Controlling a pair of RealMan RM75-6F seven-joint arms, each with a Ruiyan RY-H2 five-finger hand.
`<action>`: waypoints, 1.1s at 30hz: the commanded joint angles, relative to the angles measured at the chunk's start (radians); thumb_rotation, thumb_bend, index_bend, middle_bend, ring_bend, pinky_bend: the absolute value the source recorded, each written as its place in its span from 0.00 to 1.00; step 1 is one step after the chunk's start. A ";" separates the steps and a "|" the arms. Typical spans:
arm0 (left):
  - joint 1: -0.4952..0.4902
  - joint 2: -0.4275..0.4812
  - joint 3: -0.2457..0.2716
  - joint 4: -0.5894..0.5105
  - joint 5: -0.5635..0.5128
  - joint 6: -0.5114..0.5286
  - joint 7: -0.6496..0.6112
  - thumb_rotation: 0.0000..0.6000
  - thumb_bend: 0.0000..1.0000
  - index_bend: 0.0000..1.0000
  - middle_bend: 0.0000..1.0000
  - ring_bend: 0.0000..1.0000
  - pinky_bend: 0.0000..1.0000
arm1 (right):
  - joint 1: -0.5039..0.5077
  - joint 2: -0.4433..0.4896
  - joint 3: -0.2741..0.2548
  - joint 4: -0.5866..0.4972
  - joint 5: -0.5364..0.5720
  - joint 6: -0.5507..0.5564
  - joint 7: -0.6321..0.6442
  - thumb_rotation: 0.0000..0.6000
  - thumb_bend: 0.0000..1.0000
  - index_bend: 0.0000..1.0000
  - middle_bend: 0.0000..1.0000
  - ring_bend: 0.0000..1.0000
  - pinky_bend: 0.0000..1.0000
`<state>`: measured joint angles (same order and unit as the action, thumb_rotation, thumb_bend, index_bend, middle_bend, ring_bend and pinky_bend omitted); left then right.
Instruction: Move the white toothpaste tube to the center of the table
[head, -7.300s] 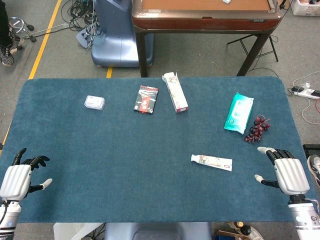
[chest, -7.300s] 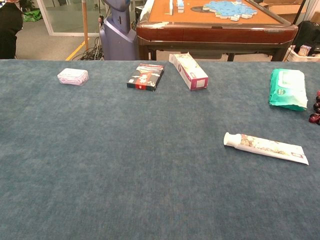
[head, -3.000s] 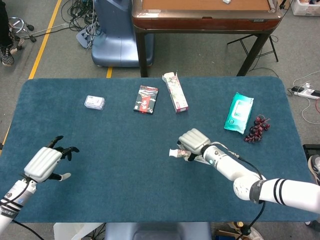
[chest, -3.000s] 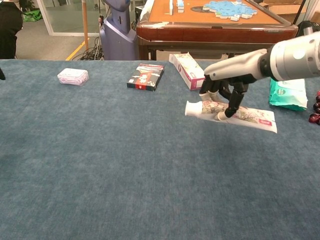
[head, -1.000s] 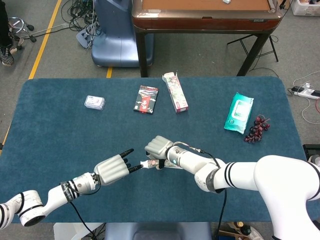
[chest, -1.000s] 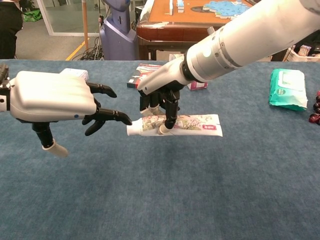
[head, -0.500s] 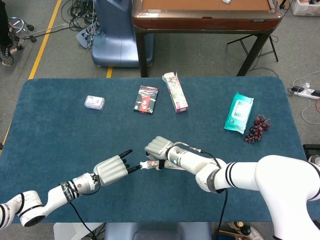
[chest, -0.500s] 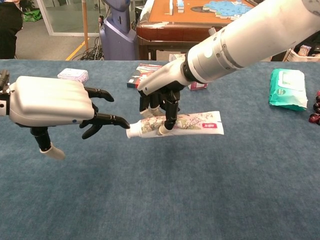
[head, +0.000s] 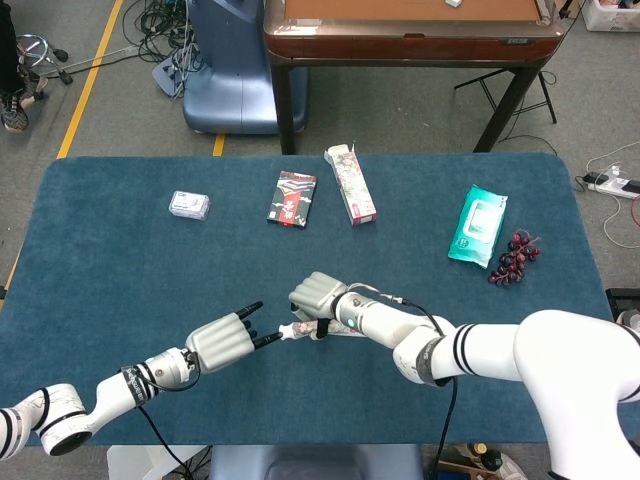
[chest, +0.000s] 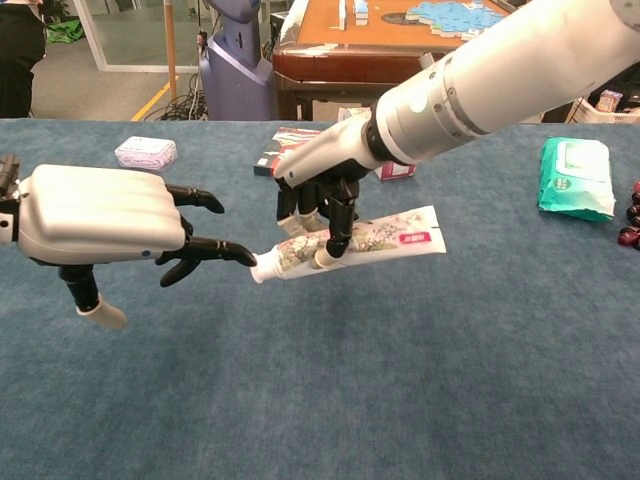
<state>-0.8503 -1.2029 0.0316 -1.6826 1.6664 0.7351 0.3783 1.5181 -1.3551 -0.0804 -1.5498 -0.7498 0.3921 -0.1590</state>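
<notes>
My right hand (head: 318, 295) (chest: 318, 208) grips the white toothpaste tube (chest: 375, 238) near its cap end, close to the middle of the blue table (head: 120, 270). The tube is tilted, cap end low at the left and flat end raised to the right. In the head view the cap and part of the tube's body show beside the hand. My left hand (head: 222, 342) (chest: 100, 230) holds nothing, fingers spread, and one black fingertip reaches to the tube's cap.
At the far side of the table lie a small white packet (head: 189, 205), a dark box (head: 292, 198) and a white carton (head: 351, 184). A green wipes pack (head: 478, 224) and dark grapes (head: 513, 258) lie at the right. A wooden table (head: 410, 30) stands beyond.
The tube's flat end has lifted, so it now tilts with the cap low. My left hand has dropped slightly, fingertip still at the cap. The right hand keeps its hold.
</notes>
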 joint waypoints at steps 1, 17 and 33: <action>0.000 -0.001 0.002 0.002 -0.004 0.000 0.003 1.00 0.11 0.07 0.51 0.47 0.03 | -0.003 0.001 0.003 0.000 -0.005 0.000 0.005 1.00 1.00 0.98 0.84 0.71 0.44; -0.009 -0.012 0.003 -0.008 -0.035 -0.004 0.009 1.00 0.11 0.08 0.51 0.47 0.03 | -0.021 0.007 0.024 -0.008 -0.039 0.008 0.027 1.00 1.00 1.00 0.85 0.73 0.44; -0.023 -0.029 0.000 0.004 -0.051 -0.006 -0.008 1.00 0.11 0.08 0.51 0.47 0.03 | -0.055 0.009 0.056 -0.011 -0.088 0.000 0.063 1.00 1.00 1.00 0.86 0.74 0.44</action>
<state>-0.8726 -1.2310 0.0317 -1.6795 1.6155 0.7295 0.3710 1.4661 -1.3470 -0.0278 -1.5595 -0.8344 0.3925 -0.0992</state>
